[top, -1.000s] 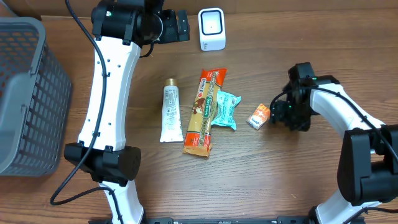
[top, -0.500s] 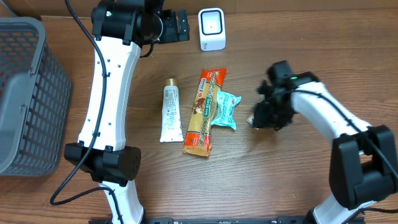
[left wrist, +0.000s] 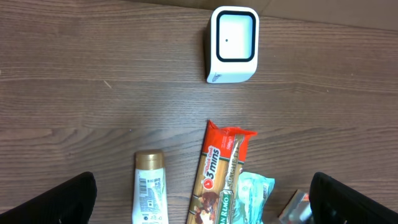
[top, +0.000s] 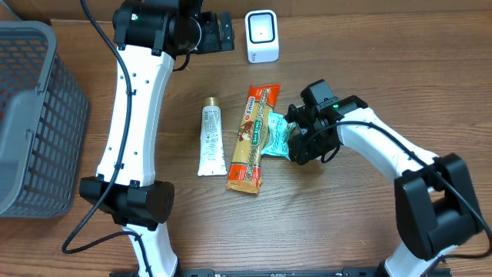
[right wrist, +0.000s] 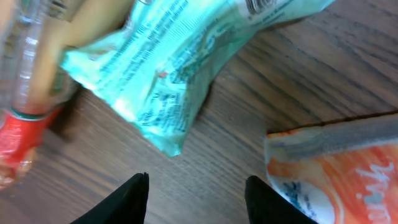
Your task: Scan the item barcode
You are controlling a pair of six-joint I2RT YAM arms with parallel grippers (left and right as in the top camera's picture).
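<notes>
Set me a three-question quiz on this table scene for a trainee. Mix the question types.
1. True or false: the barcode scanner stands apart from the long orange snack pack, touching none of the items.
2. Multiple choice: what lies between the tube and the teal packet? A) the barcode scanner B) the long orange snack pack C) nothing
3. Short answer: what is the right claw holding?

Key
1. True.
2. B.
3. Nothing. It is open over bare wood, with the small orange packet just beside it.
</notes>
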